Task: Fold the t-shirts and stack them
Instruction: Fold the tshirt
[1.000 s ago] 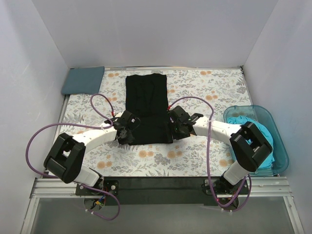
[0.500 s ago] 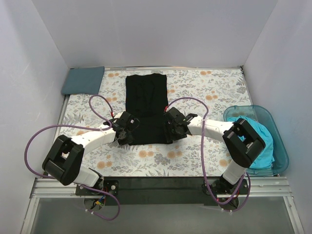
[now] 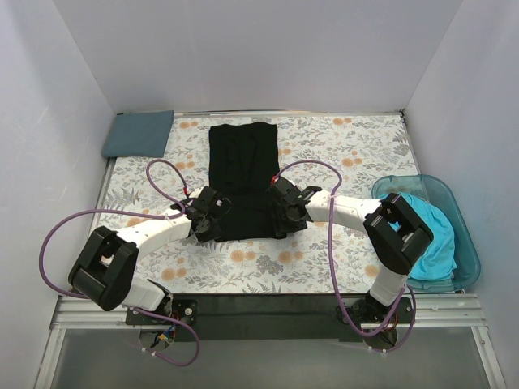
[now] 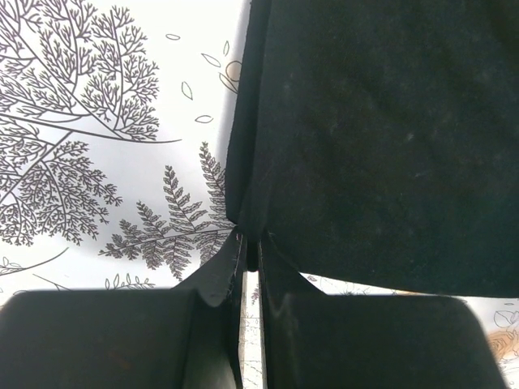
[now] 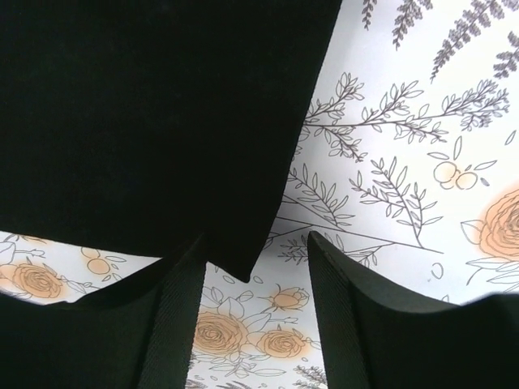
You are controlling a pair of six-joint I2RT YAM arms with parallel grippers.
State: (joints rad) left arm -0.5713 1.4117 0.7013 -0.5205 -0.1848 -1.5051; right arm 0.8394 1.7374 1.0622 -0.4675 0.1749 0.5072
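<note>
A black t-shirt [image 3: 243, 162], folded into a long strip, lies in the middle of the floral cloth. My left gripper [image 3: 204, 225] sits at its near left corner; in the left wrist view this gripper [image 4: 251, 241] is shut on a pinch of the black t-shirt's [image 4: 373, 146] edge. My right gripper [image 3: 282, 220] is at the near right corner. In the right wrist view it [image 5: 255, 243] stands open, with the black t-shirt's [image 5: 154, 113] corner tip between the fingers [image 5: 349, 300]. A folded slate blue-grey t-shirt [image 3: 138, 134] lies at the far left. A turquoise t-shirt [image 3: 434, 243] is bundled in the tub.
The translucent teal tub [image 3: 466, 259] stands at the table's right edge beside the right arm. The floral table cloth [image 3: 349, 154] covers the table, with white walls on three sides. Purple cables loop over both arms.
The left gripper has shut on the shirt's near left corner. The right gripper has slid left to the near right corner, and its jaws have narrowed.
</note>
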